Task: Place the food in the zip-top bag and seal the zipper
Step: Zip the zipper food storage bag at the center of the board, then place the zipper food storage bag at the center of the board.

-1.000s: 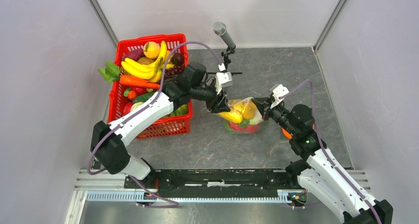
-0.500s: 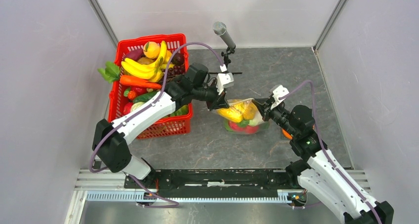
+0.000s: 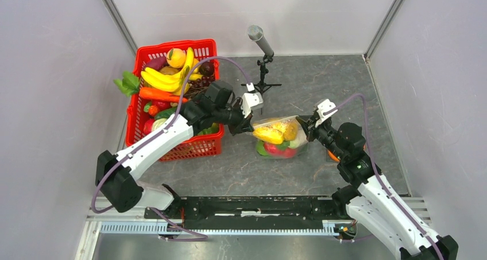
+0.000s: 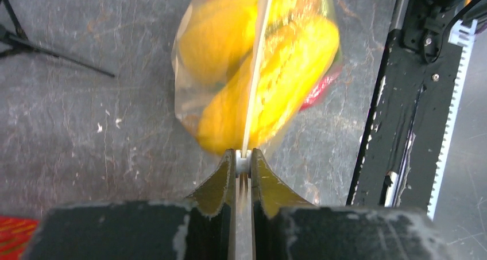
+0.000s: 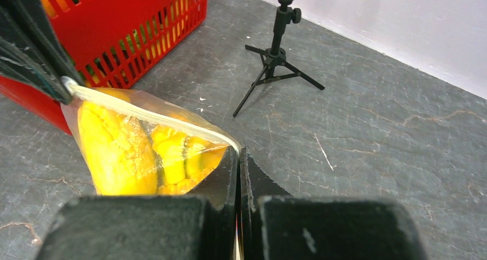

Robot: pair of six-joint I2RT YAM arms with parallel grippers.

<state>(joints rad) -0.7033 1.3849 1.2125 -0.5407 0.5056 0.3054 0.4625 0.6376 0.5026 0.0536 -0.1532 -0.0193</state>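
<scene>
Left gripper (image 3: 250, 127) and right gripper (image 3: 303, 127) are clamping opposite ends of the zipper (image 4: 256, 70) on the zip-top bag (image 3: 285, 146), food (image 3: 270, 135) inside, mid-table right of the red basket (image 3: 189, 147); sealing likely needing a taut strip and a steady sliding pinch.

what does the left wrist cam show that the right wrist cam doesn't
Only left wrist: the black rail and a red food piece. Only right wrist: the wall and the right fingers shut on the zipper. Both: the bag, the taut zipper, yellow food, the basket and the stand.
</scene>
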